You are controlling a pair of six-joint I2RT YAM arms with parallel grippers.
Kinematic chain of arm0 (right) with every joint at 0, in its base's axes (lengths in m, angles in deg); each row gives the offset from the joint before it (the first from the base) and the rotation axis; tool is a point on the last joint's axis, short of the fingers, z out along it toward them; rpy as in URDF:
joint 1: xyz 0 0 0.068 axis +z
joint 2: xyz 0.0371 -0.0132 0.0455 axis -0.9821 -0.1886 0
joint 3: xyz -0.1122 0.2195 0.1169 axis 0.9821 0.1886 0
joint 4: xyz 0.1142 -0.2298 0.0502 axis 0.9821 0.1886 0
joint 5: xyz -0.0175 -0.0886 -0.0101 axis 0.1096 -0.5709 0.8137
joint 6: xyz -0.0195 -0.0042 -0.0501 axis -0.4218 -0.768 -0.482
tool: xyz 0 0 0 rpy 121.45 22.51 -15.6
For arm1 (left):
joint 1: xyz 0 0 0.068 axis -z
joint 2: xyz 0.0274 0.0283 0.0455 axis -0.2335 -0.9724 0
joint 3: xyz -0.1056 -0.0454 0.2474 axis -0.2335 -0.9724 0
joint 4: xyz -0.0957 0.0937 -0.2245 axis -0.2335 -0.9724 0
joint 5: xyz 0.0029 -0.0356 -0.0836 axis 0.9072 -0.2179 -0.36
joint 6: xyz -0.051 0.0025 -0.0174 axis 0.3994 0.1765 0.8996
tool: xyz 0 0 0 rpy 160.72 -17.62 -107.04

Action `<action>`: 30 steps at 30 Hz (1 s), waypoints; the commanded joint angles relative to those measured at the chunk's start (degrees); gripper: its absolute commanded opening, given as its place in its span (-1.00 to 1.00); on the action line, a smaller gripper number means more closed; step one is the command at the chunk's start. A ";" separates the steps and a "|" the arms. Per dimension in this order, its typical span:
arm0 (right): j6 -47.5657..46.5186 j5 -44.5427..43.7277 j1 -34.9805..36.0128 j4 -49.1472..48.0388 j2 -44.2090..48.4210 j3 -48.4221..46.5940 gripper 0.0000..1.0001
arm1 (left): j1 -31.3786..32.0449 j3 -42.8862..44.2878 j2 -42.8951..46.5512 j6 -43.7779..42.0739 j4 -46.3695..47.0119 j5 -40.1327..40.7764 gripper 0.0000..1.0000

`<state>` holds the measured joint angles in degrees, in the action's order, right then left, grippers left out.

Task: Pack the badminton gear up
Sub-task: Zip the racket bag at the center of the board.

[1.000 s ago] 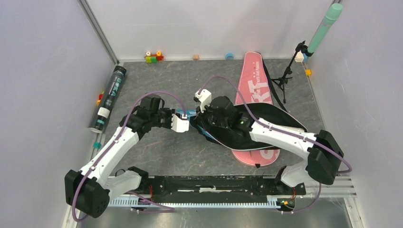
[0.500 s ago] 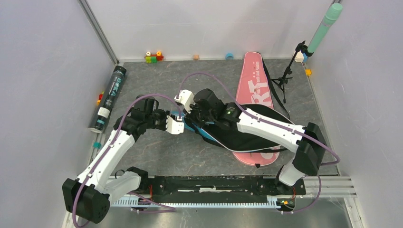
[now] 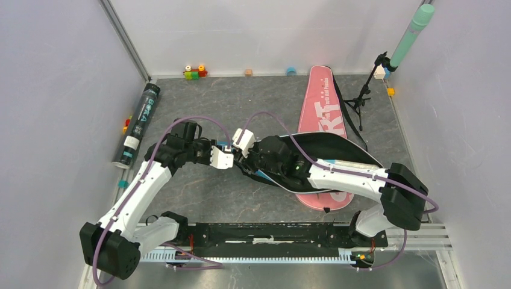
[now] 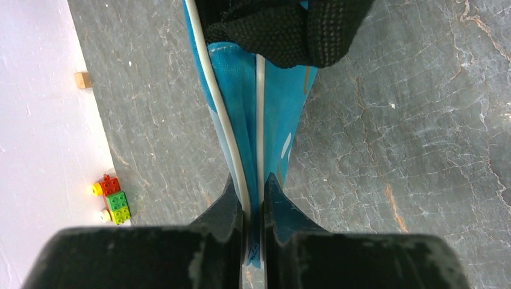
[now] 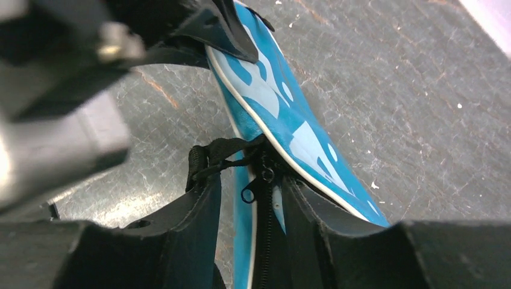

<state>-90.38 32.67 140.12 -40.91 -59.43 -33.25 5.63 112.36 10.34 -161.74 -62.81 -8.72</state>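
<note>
Glossy blue racket bag (image 4: 280, 114), perhaps nylon, white piping (image 4: 260, 120), marbled table (image 4: 410, 132)

From above, my right arm (image 3: 343, 174) covers part of the blue bag (image 3: 258, 173), and only thin strips of its blue show. That bag lies across the pink bag (image 3: 322, 108) and hides a stretch of it. My left wrist view cuts the blue bag off at the top edge. The upper left of my right wrist view is a grey blur. The lettering on the tube (image 3: 137, 125) is too small to read.
</note>
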 commanded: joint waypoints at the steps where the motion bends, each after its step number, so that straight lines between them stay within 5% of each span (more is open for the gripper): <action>1: -0.82 -4.38 2.35 -13.85 2.34 1.87 -0.06 | 0.35 2.28 -1.03 0.86 -3.01 -0.96 -0.96; 7: 3.06 -15.51 3.52 -17.28 1.70 2.19 -0.10 | 0.37 2.28 -1.09 0.83 -3.01 -1.17 -0.95; 16: 9.53 -24.06 3.52 -0.74 0.76 -5.22 -1.00 | 0.35 1.86 -1.10 0.56 -3.05 0.72 -0.95; 24: 7.25 -22.80 0.65 32.88 -5.72 -19.63 -1.00 | 0.36 0.75 1.45 -1.40 -2.99 4.50 -0.95; 30: 7.90 -21.13 -2.18 45.31 -5.25 -16.76 -1.00 | 0.33 0.26 1.82 -2.64 -3.27 10.41 -0.95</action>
<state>-81.96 17.33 142.64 -13.59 -64.43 -52.15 5.70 112.97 10.29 -160.71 -61.68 -6.88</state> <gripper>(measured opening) 0.006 0.123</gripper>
